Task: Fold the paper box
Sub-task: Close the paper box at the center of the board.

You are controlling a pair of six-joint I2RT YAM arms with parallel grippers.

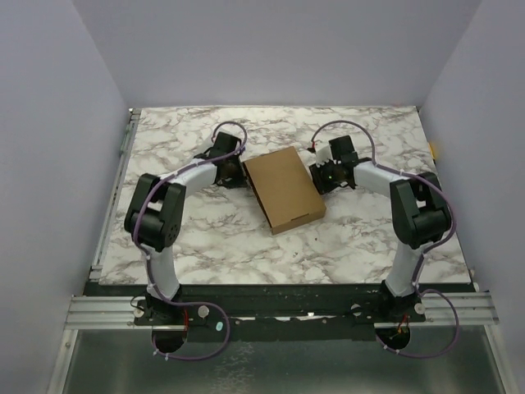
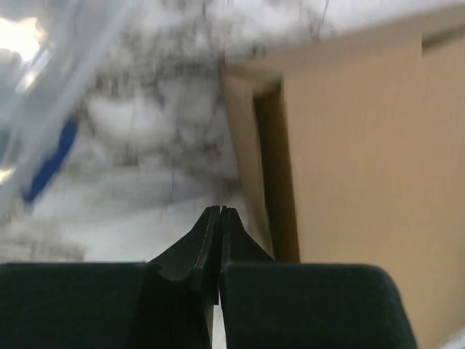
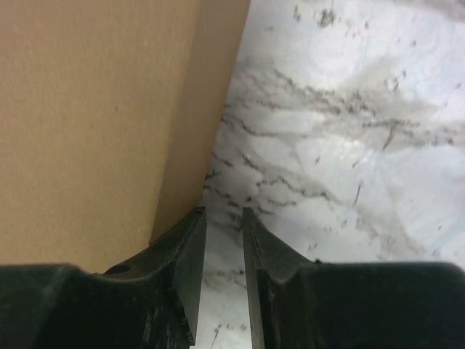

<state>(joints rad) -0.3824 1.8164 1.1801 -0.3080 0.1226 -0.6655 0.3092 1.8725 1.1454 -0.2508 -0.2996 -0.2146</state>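
Note:
The paper box (image 1: 284, 190) is plain brown cardboard, closed into a shallow rectangular shape, lying on the marble table (image 1: 213, 238) between the two arms. My left gripper (image 1: 235, 174) is shut and empty, right beside the box's left far corner; in the left wrist view the box (image 2: 363, 167) fills the right side, just beyond the fingertips (image 2: 219, 212). My right gripper (image 1: 316, 178) is slightly open and empty against the box's right side. In the right wrist view the box (image 3: 94, 116) sits to the left of the fingers (image 3: 192, 247), with bare marble showing between them.
Lilac walls close in the table on the left, back and right. A black rail runs along the near edge (image 1: 279, 289) by the arm bases. A blurred clear and blue object (image 2: 51, 160) shows at the left of the left wrist view.

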